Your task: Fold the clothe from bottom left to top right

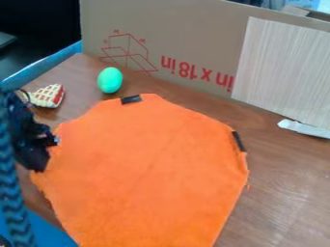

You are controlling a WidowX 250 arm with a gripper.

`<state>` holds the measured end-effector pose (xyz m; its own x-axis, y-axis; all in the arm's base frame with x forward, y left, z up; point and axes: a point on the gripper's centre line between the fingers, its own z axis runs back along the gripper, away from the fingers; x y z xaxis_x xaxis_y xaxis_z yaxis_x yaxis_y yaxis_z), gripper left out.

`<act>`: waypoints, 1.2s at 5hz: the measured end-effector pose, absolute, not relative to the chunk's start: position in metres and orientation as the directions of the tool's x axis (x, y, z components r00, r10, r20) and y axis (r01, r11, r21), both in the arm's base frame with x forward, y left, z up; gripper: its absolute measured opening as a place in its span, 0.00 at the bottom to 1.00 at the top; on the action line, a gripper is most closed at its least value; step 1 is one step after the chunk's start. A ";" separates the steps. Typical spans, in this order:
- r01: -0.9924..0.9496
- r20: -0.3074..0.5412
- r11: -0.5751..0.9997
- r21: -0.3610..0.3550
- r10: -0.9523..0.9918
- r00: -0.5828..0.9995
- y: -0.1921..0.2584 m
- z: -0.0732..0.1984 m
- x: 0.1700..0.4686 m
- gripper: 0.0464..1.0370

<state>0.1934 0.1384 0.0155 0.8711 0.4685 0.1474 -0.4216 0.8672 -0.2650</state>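
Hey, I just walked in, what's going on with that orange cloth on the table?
A robot arm has its black gripper at the left edge of the orange cloth; I can't tell whether it has hold of it. The job is to fold the cloth from bottom left to top right, but it lies spread out on the wooden table, that fold not yet made. A green egg-shaped object sits beyond the cloth.

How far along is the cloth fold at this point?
Done: apparently nothing yet, as the orange cloth lies spread out with no folded-over flap showing. In hand: the black gripper is at the cloth's left edge, though whether it has hold of the fabric I can't tell. Left: seemingly the whole fold, bottom left over to top right.
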 end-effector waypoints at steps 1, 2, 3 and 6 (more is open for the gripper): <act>-0.390 0.165 0.868 -0.307 0.452 0.877 0.117 0.046 0.211 0.02; -0.369 0.166 0.876 -0.311 0.433 0.886 0.086 0.057 0.233 0.02; -0.380 0.157 0.873 -0.306 0.440 0.884 0.061 0.064 0.256 0.02; -0.478 0.061 0.839 -0.260 0.509 0.859 -0.028 0.051 0.336 0.02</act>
